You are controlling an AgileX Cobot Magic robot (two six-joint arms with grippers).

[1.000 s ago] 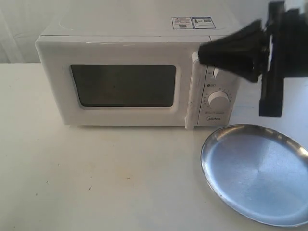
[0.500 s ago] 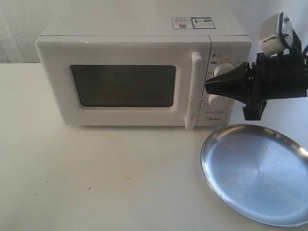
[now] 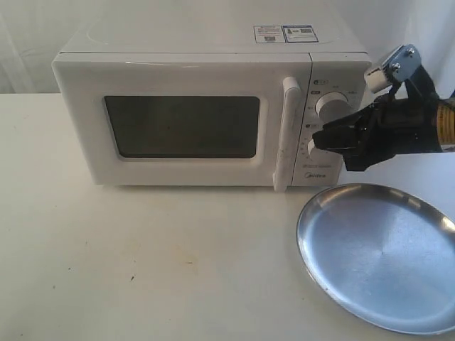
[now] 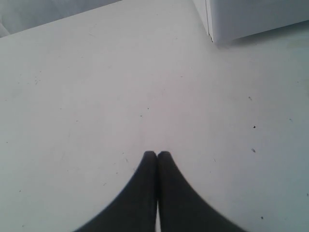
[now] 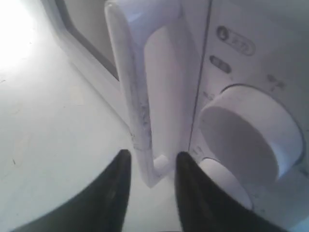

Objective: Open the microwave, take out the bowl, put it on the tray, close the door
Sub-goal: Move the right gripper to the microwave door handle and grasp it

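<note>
1. tray (image 3: 377,256): round shiny silver metal plate w/ shallow raised rim, lying flat at the near right corner of the tabletop (image 3: 142,270). Its right side runs out of the exterior view. It sits just in front of the right end of the microwave (image 3: 185,71), not touching it
2. left gripper (image 4: 157,154): seen only in the left wrist view. Black fingertips are pressed together w/ nothing btwn them, well above the speckled off-white tabletop. A white lower corner of the microwave shows beyond it, well apart
3. right gripper (image 3: 320,137): black, reaches in from the right-edge side above the tray's far rim, pointing at the microwave front at the height of the lower dial (image 3: 311,148). In the right wrist view its fingers (image 5: 113,193) are spread apart w/ the lower end of the handle (image 5: 140,96) btwn them. Can't tell if either finger touches it
4. door (image 3: 181,128): white front panel w/ dark rectangular window, shut flush w/ the body. The window is too dark to make out the inside. The handle is a long vertical white bar at the door's right side
5. Control panel right of the door: upper dial (image 3: 330,105) in full view, lower dial partly hidden behind the gripper, small logo (image 3: 316,165) under them
6. The microwave is a white box set back toward the far edge, approx mid-width of the tabletop, front facing the near edge. Two stickers (image 3: 284,33) sit on its top, right of centre
</note>
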